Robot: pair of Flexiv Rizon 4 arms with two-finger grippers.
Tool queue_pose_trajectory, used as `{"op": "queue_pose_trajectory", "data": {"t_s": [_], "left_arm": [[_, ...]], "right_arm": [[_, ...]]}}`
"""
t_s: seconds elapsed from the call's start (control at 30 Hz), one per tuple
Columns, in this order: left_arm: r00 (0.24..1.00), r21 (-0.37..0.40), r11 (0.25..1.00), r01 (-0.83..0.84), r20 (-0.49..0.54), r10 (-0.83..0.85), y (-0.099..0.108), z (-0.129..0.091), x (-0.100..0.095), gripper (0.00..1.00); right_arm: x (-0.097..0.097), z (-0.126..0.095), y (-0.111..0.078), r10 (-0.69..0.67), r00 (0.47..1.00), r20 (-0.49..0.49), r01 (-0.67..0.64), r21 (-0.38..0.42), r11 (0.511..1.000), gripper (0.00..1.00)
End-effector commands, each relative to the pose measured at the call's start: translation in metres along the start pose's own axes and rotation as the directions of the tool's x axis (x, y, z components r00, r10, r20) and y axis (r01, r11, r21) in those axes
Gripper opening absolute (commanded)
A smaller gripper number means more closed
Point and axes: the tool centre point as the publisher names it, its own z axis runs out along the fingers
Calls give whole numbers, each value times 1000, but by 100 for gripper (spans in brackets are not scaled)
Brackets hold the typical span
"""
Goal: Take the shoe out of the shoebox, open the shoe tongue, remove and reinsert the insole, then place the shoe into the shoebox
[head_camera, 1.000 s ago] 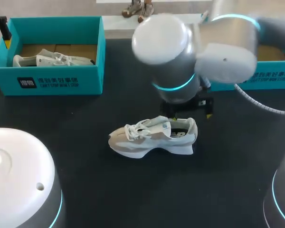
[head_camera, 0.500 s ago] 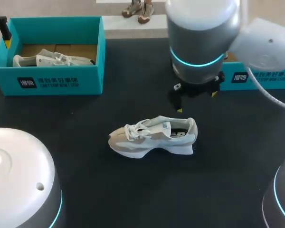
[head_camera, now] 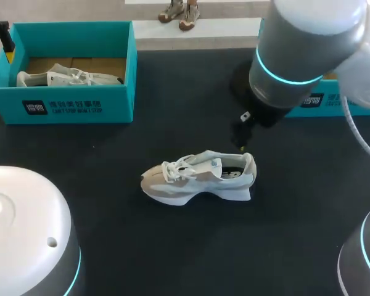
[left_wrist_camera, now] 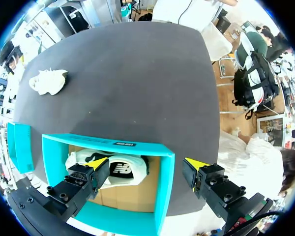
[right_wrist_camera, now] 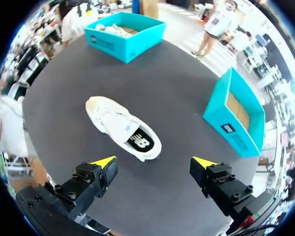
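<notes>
Standing upright on the surface (head_camera: pixel 172 246), apart from the empty box (right_wrist_camera: pixel 231 132), the shoe (head_camera: pixel 197 177) is judged already taken out; the tongue, insole and return steps are left to be done. The right gripper (right_wrist_camera: pixel 154 162) is held wide apart above it, empty. The left gripper (left_wrist_camera: pixel 147 163), likewise apart, is held over the other box (left_wrist_camera: pixel 164 196), which contains a second shoe (left_wrist_camera: pixel 120 169).

Right arm (head_camera: pixel 308 55): in from the right-hand side, big grey joint with lit cyan ring uppermost, wrist turned steeply downward. Right gripper (right_wrist_camera: pixel 154 162): fingers spread wide, yellow tips well apart, nothing held between them. Left gripper (left_wrist_camera: pixel 146 164): likewise spread wide, pointing downward, tips well apart, nothing gripped. Left arm (head_camera: pixel 24 228): only a white rounded housing with cyan ring seen, near left corner.
</notes>
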Motion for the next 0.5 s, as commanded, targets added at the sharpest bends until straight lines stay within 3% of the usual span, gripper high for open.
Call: {"op": "queue_pose_trajectory", "data": {"t_s": [0.03, 0.17, 0.23, 0.27, 0.5], "left_arm": [[1000, -2, 1000, 0, -2, 0, -1, 0, 0, 100], [1000, -2, 1000, 0, -2, 0, -1, 0, 0, 100], [1000, -2, 1000, 0, -2, 0, -1, 0, 0, 100], [1000, -2, 1000, 0, -2, 0, -1, 0, 0, 100], [1000, -2, 1000, 0, -2, 0, -1, 0, 0, 100]], "right_arm": [[-6, 8, -15, -475, 875, -93, 440, -255, 861, 100], [-14, 7, -17, -643, 756, -120, 575, -348, 741, 100], [-17, 7, -17, -712, 689, -136, 641, -345, 686, 100], [-18, 9, -18, -723, 672, -162, 664, -301, 684, 100], [-18, 9, -18, -723, 672, -162, 664, -301, 684, 100]]}}
